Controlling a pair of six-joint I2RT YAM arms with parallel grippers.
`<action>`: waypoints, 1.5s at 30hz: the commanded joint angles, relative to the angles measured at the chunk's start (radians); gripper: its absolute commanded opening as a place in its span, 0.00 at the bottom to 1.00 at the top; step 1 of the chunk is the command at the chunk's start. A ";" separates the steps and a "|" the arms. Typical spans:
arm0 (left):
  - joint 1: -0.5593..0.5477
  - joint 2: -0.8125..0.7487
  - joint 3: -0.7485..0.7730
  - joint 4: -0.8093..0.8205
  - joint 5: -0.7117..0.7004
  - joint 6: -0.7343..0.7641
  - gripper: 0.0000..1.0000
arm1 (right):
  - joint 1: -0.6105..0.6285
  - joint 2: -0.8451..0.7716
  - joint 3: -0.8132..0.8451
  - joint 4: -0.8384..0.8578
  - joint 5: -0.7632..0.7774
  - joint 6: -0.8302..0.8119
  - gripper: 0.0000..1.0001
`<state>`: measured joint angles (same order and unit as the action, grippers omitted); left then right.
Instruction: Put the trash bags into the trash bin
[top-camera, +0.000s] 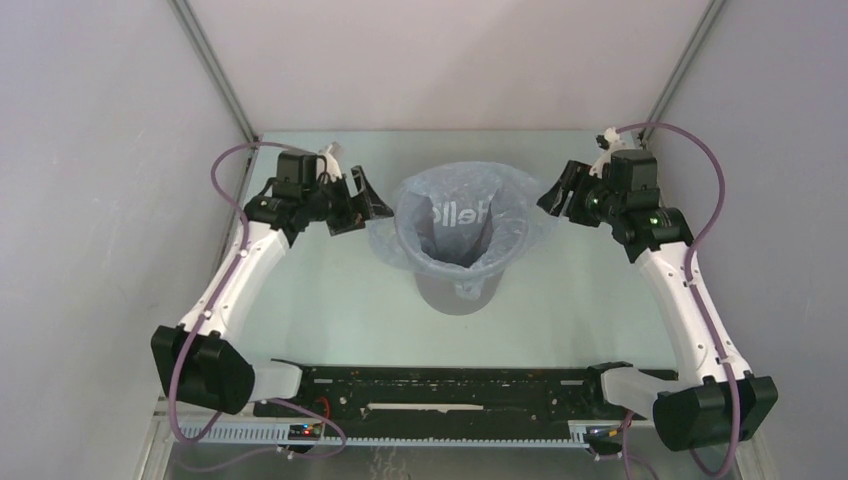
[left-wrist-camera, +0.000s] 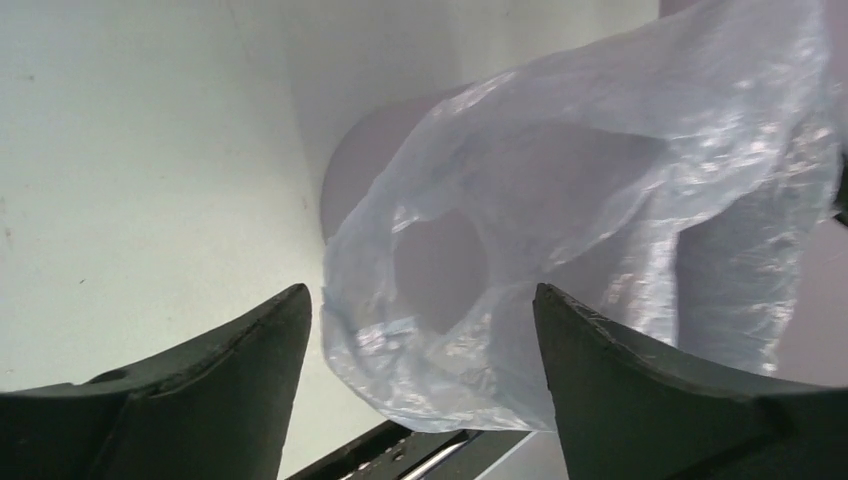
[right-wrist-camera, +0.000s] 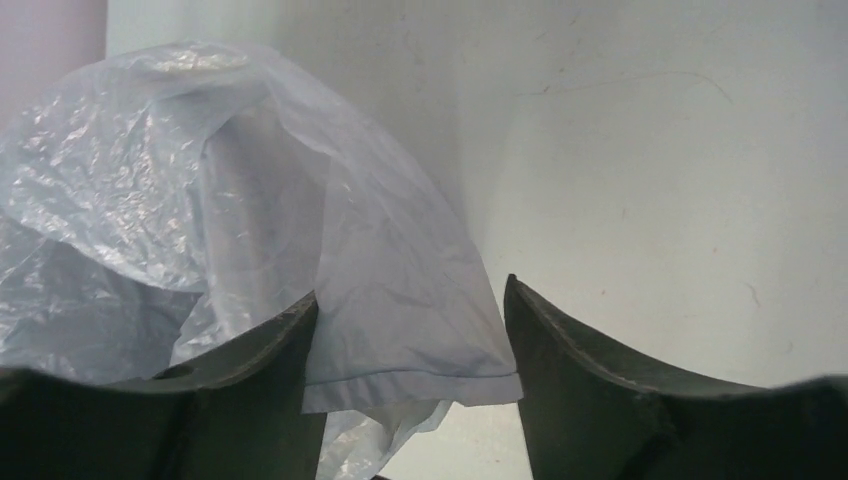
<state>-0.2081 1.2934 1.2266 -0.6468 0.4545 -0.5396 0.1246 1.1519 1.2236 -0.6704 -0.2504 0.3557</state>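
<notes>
Plainly both end effectors (top-camera: 370, 200) (top-camera: 553, 192) gape wide beside the trash bag (top-camera: 425, 228)

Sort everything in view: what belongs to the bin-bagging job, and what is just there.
Job: thin translucent pale blue-grey plastic trash bag, draped over the plain grey round plastic trash bin; left gripper and right gripper, both open beside it.
Just there: pale green table; black rail along its near edge; purple cables.
</notes>
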 joint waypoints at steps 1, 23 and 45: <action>0.007 0.022 -0.063 0.025 0.009 0.017 0.79 | -0.003 -0.013 -0.037 0.097 0.061 0.039 0.64; -0.002 0.223 -0.168 0.255 0.104 -0.071 0.18 | -0.005 0.191 -0.252 0.328 0.064 0.081 0.14; -0.059 0.295 -0.264 0.276 0.098 -0.046 0.14 | 0.055 0.322 -0.319 0.365 -0.039 0.033 0.32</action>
<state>-0.2550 1.6001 0.9810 -0.3828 0.5495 -0.6022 0.1741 1.4860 0.9012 -0.3141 -0.2703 0.4229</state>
